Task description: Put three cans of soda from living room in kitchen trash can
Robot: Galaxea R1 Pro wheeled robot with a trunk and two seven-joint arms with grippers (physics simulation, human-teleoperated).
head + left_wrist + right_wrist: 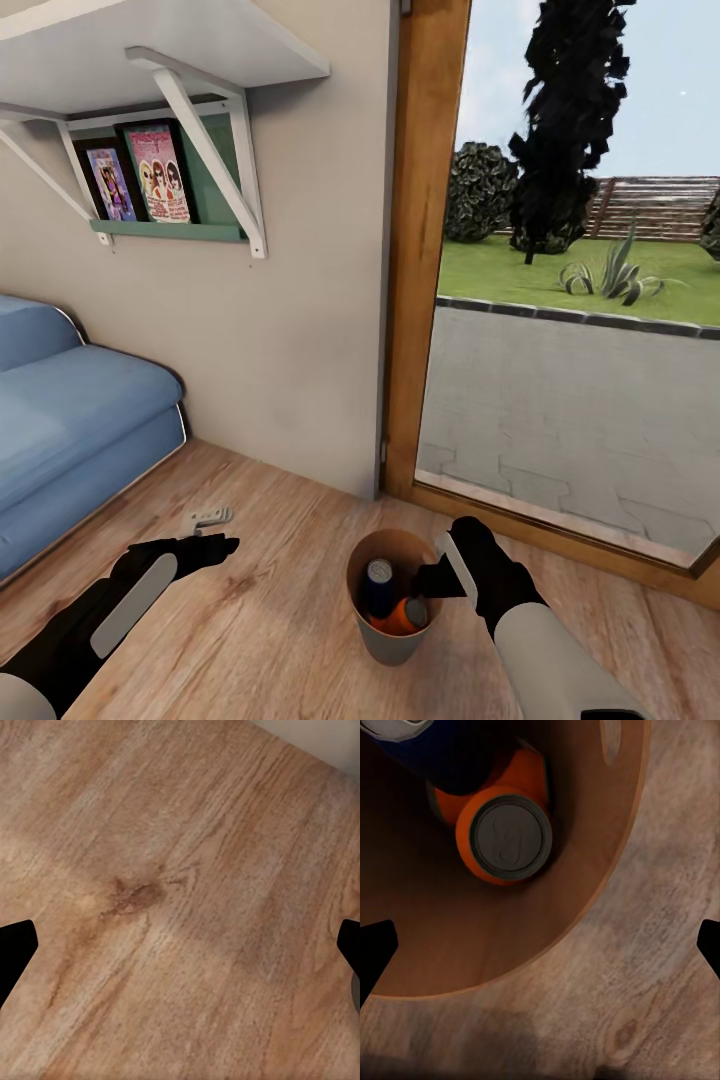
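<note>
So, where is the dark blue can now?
In the head view, the dark blue can stands inside the trash can on the wood floor, beside an orange can, near the right gripper.

Blue sofa (70, 420), wall shelf (170, 60), glass door (570, 300).

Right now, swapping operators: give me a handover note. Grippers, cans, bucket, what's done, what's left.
Left gripper: open, empty, over the pale wood floor.
Right gripper: open, empty, at the rim of the round copper-brown bucket.
Bucket stands on the floor by the glass door, near the blue sofa.
In it: a dark blue soda can and a bright orange soda can. I cannot tell whether a third can lies under them.
Left: confirm the third can, then check the bucket belongs here; this is not a kitchen.
</note>
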